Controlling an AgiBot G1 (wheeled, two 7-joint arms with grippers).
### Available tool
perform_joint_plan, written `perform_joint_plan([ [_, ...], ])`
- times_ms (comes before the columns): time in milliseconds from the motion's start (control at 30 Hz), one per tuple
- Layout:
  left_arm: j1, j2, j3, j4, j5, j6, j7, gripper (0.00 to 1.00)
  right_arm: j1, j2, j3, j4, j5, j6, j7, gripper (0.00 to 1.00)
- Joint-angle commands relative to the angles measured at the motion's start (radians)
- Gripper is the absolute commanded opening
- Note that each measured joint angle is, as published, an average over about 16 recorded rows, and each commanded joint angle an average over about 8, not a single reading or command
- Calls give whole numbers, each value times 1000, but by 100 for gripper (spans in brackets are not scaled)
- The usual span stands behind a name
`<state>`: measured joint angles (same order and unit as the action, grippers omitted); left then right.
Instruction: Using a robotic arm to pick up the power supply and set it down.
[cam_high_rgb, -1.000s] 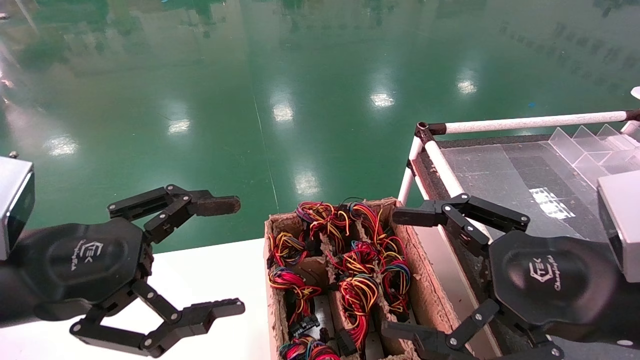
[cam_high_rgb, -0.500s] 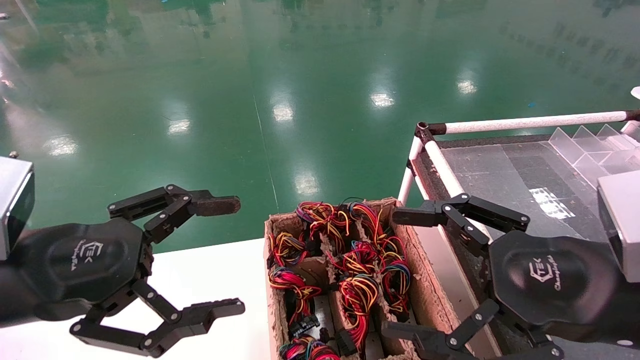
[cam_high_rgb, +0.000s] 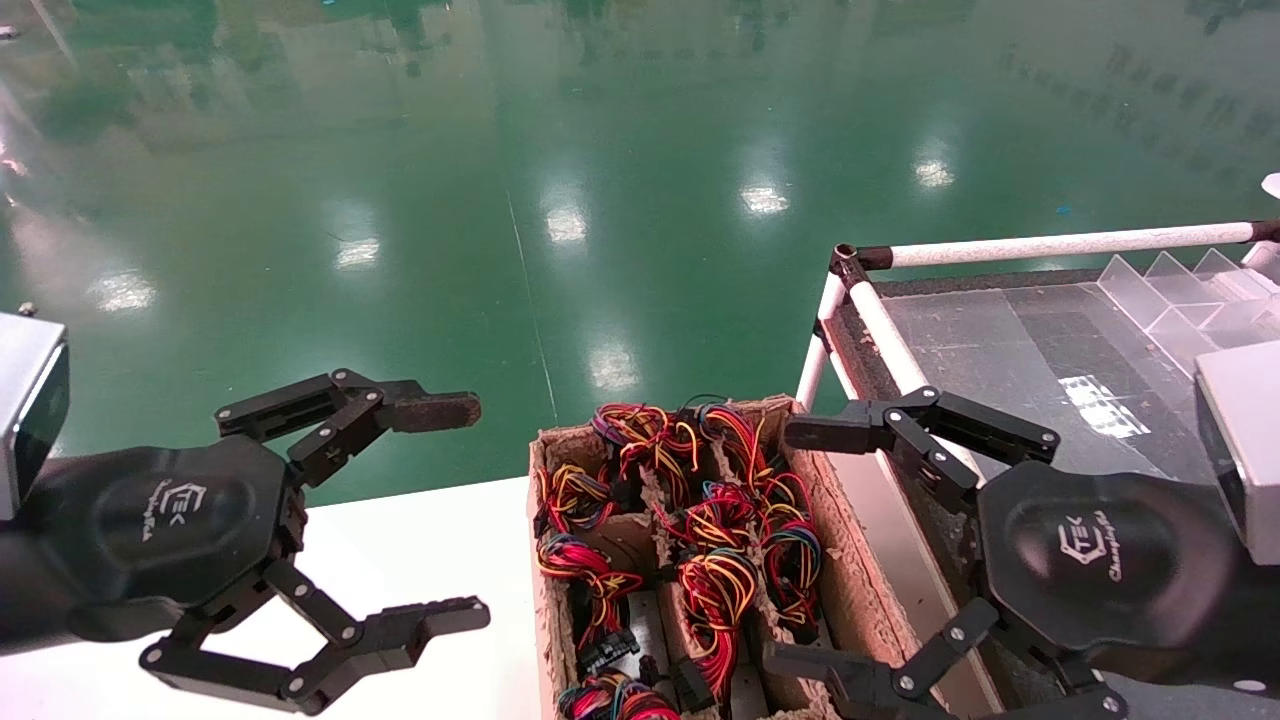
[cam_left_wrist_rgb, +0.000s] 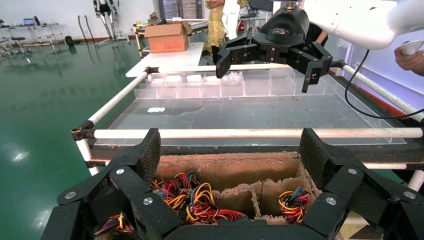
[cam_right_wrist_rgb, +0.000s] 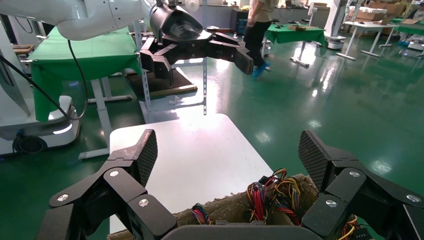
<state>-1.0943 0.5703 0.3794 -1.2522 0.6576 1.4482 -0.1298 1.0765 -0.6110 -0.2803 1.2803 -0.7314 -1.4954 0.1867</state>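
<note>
Bundles of red, yellow, orange and blue wires (cam_high_rgb: 715, 520) of the power supply units fill a brown cardboard crate (cam_high_rgb: 822, 520) with compartments; the grey bodies are hidden down inside. My right gripper (cam_high_rgb: 805, 550), the robotic arm's, hangs open over the crate's right side, holding nothing. My left gripper (cam_high_rgb: 455, 512), with a brownish worn pad, hovers open left of the crate over the white table. The left wrist view looks past its gripper (cam_left_wrist_rgb: 231, 155) at the wires (cam_left_wrist_rgb: 192, 197) and crate (cam_left_wrist_rgb: 225, 167). In the right wrist view its gripper (cam_right_wrist_rgb: 230, 155) frames wires (cam_right_wrist_rgb: 275, 192).
The crate stands on a white table (cam_high_rgb: 420, 540). To its right is a rack with a white pipe frame (cam_high_rgb: 1060, 243), a clear sheet (cam_high_rgb: 1000, 320) and clear dividers (cam_high_rgb: 1180, 290). Green floor lies beyond.
</note>
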Motion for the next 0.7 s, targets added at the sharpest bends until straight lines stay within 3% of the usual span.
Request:
perform_joint_plan([
  [33,0,0,0,0,0,0,0,100,0,0,0,0,0,0,0,100],
  [700,0,0,0,0,0,0,0,100,0,0,0,0,0,0,0,100],
])
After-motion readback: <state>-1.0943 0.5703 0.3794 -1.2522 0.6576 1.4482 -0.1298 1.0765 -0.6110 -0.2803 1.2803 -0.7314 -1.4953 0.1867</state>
